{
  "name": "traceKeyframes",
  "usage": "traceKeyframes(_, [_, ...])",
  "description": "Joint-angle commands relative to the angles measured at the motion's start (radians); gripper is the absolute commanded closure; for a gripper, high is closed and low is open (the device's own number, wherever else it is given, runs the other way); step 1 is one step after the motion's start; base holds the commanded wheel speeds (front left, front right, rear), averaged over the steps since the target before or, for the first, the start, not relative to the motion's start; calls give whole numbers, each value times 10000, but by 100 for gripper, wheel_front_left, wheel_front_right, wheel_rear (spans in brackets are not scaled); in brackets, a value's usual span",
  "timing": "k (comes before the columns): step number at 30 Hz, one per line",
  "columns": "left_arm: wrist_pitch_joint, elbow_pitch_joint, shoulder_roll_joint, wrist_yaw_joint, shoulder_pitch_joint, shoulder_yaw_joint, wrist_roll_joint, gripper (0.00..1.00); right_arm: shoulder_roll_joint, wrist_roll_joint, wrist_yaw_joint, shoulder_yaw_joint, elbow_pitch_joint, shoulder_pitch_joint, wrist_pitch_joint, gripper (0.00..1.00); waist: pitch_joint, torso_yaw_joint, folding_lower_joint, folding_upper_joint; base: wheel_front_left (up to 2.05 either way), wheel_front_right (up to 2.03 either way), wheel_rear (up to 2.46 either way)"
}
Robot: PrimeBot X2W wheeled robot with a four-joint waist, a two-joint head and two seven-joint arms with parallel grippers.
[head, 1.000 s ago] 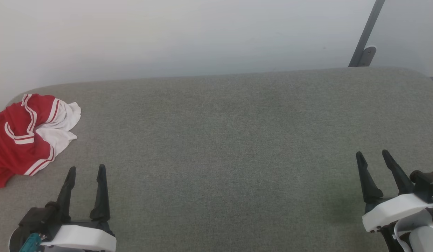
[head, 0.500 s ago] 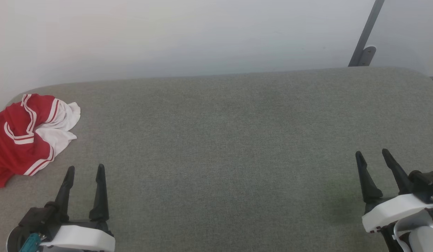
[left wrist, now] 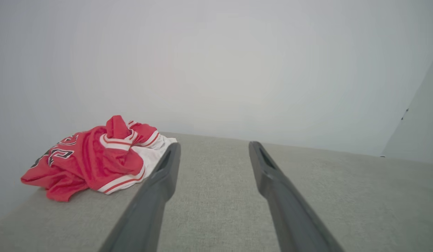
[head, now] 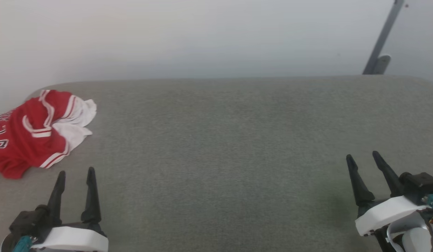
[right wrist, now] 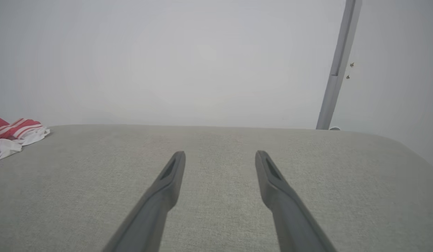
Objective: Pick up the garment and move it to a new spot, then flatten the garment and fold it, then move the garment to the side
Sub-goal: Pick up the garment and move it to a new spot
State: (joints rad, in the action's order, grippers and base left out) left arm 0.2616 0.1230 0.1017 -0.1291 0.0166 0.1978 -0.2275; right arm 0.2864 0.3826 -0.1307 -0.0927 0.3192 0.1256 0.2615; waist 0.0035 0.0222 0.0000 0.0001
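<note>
Head swings left, more jersey (head: 34,136) showing; left gripper (head: 76,170) and right gripper (head: 362,154) both gape empty. Left should reach in and pinch a thick fold.

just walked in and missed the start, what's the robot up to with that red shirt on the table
Nothing is being handled yet. The red jersey lies crumpled near the far left corner of the grey padded surface, not flattened or folded. The left gripper is open and empty, close to the jersey but apart from it. The right gripper is open and empty too, over the right side of the surface. The pick-up has not begun.
</note>
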Motion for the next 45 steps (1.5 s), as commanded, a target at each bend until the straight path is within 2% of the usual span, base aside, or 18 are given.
traceKeyframes(1, [51,35,13,-13,-65,78,-34,0,10,29,0,-49,-28,-23,50,0,-83,193,0,-1,0,0,0])
traceKeyframes(12, [51,440,87,-11,-220,631,-58,0,54,106,0,-756,160,148,42,0,-587,1962,0,-1,0,0,0])
traceKeyframes(22, [51,585,136,-12,-73,787,-126,0,-84,228,1,-1550,308,382,42,0,-834,3050,0,-1,0,0,0])
traceKeyframes(34, [51,680,71,-13,-231,813,-278,0,-84,269,1,-1702,301,348,42,0,-834,3691,0,-1,0,0,0])
traceKeyframes(45, [-6,1090,-23,87,-968,728,-557,0,106,242,1,-1400,86,378,42,0,-390,3773,0,-1,0,0,0])
